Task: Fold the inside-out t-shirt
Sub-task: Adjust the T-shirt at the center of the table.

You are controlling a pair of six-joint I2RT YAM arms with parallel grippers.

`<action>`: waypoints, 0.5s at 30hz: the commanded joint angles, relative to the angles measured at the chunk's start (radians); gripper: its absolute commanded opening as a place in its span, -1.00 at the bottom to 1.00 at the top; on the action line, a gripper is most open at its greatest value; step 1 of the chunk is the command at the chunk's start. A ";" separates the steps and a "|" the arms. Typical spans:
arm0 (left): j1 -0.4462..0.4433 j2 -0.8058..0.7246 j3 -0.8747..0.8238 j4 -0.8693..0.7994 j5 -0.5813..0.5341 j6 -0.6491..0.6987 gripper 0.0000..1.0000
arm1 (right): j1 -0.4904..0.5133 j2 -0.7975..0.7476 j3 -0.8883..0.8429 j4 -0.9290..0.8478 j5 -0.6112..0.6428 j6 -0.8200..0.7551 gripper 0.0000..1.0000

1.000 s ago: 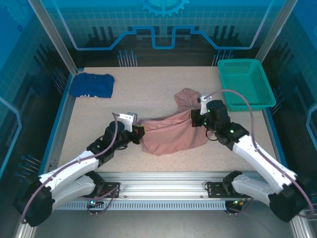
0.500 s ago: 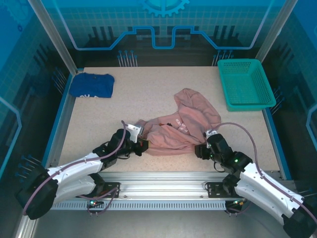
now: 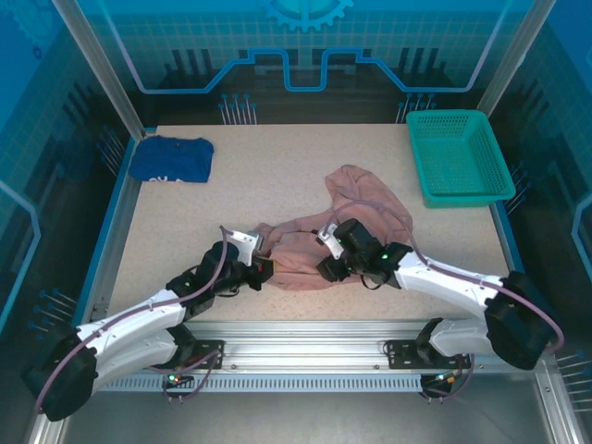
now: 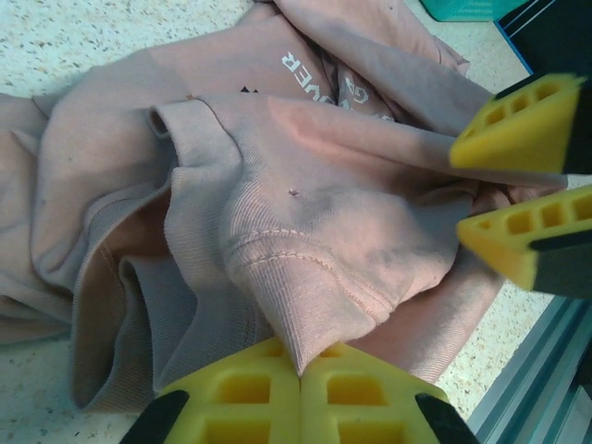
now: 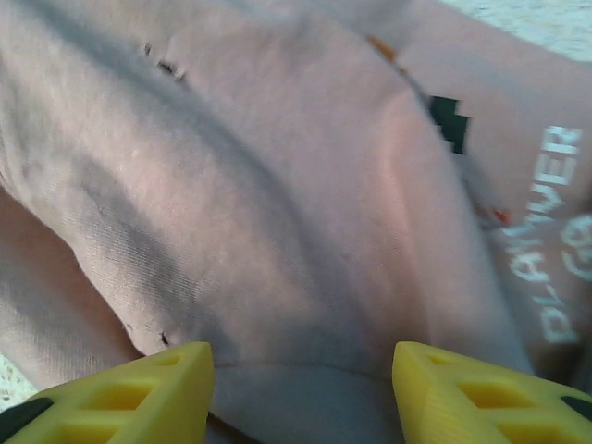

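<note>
The inside-out t-shirt (image 3: 356, 217) lies crumpled in a dusty-pink heap at the table's near middle, with white lettering showing on one fold (image 4: 305, 79). My left gripper (image 3: 266, 270) is at its near left side, shut on a ribbed hem (image 4: 301, 319), and the cloth comes to a point between the yellow fingertips (image 4: 245, 393). My right gripper (image 3: 326, 271) hovers just above the near part of the t-shirt (image 5: 277, 203), open, with cloth under the gap and nothing pinched. Its yellow fingers (image 4: 518, 129) also appear at the right of the left wrist view.
A dark blue folded garment (image 3: 171, 158) lies at the back left corner. At the back right stands a green basket (image 3: 460, 155). The metal rail (image 3: 305, 347) of the table's front edge runs on the near side of both grippers.
My right gripper let go of the shirt, which dropped into a heap. It pulled back to the near right and has now swung left over the shirt, open. The left gripper keeps its hold.
</note>
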 commanded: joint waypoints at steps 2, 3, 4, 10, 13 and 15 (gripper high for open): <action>-0.003 -0.018 0.023 -0.037 -0.019 0.024 -1.00 | 0.009 0.112 0.042 0.072 -0.104 -0.061 0.06; -0.004 -0.018 0.022 -0.036 -0.014 0.027 -1.00 | 0.006 0.138 0.049 0.078 -0.106 -0.064 0.07; -0.004 -0.018 0.019 -0.035 -0.012 0.027 -1.00 | 0.002 0.169 0.061 0.087 -0.121 -0.068 0.07; -0.005 -0.009 -0.001 -0.039 -0.008 0.034 -1.00 | -0.028 0.254 0.143 0.112 -0.187 -0.041 -0.65; -0.005 0.003 -0.012 -0.040 -0.005 0.031 -1.00 | -0.060 0.227 0.160 0.101 -0.237 -0.009 -0.85; -0.005 0.016 -0.017 -0.036 -0.001 0.034 -0.97 | -0.086 0.200 0.201 0.081 -0.284 0.013 -0.94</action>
